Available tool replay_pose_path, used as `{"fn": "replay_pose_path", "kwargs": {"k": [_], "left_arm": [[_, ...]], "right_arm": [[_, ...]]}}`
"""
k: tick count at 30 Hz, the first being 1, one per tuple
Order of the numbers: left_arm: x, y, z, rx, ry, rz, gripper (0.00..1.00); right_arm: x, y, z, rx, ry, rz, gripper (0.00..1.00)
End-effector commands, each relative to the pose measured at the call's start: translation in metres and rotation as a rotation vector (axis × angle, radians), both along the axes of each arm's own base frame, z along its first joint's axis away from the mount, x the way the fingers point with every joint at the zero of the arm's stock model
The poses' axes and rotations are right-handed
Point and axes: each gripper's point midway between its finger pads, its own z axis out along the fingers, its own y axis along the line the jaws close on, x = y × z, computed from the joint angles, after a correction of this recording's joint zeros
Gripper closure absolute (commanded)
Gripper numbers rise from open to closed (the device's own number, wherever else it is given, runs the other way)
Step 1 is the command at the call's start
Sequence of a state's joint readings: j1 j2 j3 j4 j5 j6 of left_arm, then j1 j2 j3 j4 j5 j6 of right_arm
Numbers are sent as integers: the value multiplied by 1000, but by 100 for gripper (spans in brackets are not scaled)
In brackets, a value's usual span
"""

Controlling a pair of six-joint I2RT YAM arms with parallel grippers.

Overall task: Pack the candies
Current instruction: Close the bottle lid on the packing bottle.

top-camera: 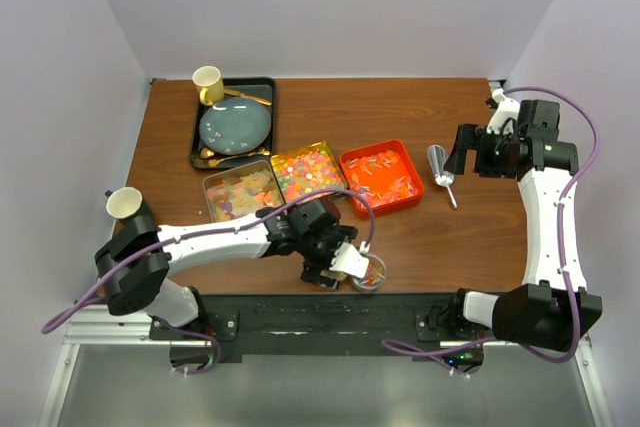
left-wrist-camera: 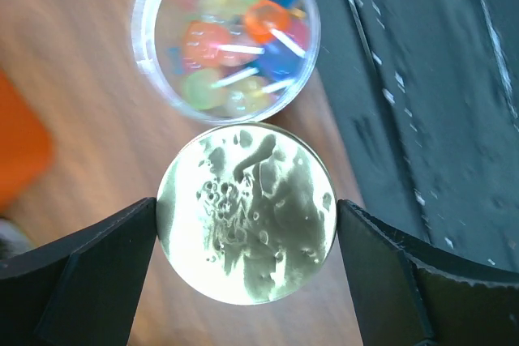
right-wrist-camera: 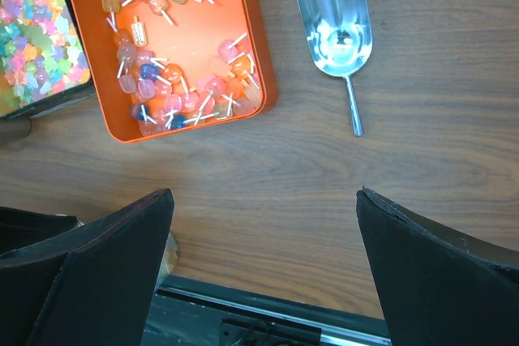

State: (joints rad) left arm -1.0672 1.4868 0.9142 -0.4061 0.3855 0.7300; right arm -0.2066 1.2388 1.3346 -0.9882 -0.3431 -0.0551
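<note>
The left gripper (left-wrist-camera: 246, 204) pinches the gold lid (left-wrist-camera: 246, 224) by its rim, a finger touching each side, just beside a clear jar (left-wrist-camera: 146, 46) holding a few candies (left-wrist-camera: 235, 46) at the table's near edge. The right gripper (right-wrist-camera: 265, 192) hangs spread wide over the table (right-wrist-camera: 422, 168), near the scoop (right-wrist-camera: 334, 18) and the orange tray (right-wrist-camera: 199, 38) of more candies. Two tins (top-camera: 206, 197) of candies sit left of that tray.

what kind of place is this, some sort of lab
Most likely a robotics lab test cell: two robot arms bolted at the edge of a wooden table, plain white walls closing it in, and loose candies with a metal scoop laid out as props.
</note>
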Motion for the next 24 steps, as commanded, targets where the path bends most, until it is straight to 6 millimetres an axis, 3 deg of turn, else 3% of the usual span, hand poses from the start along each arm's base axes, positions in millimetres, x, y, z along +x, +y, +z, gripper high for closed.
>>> {"fn": "replay_pose_path", "kwargs": {"k": [1, 9, 16, 24], "left_arm": [[9, -25, 22, -59, -6, -19, 8], [14, -53, 41, -86, 3, -36, 8], [-9, -71, 38, -70, 63, -107, 7], [-17, -94, 27, -38, 83, -111, 7]], "right_arm": [[0, 3, 8, 23, -24, 5, 1], [-2, 3, 14, 17, -43, 8, 1], [-5, 7, 12, 37, -43, 16, 1], [-3, 10, 13, 48, -41, 29, 1]]}}
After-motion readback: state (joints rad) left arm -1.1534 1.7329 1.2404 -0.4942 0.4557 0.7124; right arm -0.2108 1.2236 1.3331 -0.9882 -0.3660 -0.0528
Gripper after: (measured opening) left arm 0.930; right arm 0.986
